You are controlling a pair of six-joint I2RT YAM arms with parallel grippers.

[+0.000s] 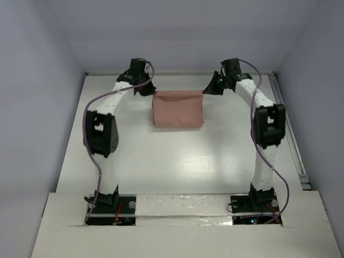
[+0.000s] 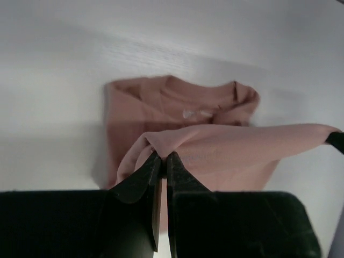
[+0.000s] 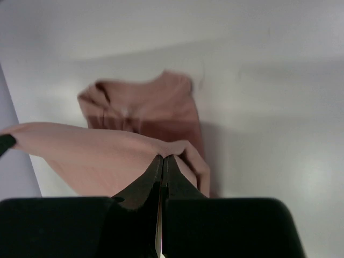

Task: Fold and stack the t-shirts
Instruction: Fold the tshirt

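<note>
Fold judged in progress, stacking outstanding: t-shirt [image 1: 178, 109] lies toward 12 o'clock on the table [image 1: 177, 161], its 10 and 2 o'clock corners held up by left gripper [image 1: 145, 90] and right gripper [image 1: 210, 87], both jaws clamped tight on cloth.

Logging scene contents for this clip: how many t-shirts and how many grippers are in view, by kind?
T-shirt, dusty pink: 1
Grippers: 2, left gripper and right gripper, each shut on the t-shirt
Total: 3
</note>
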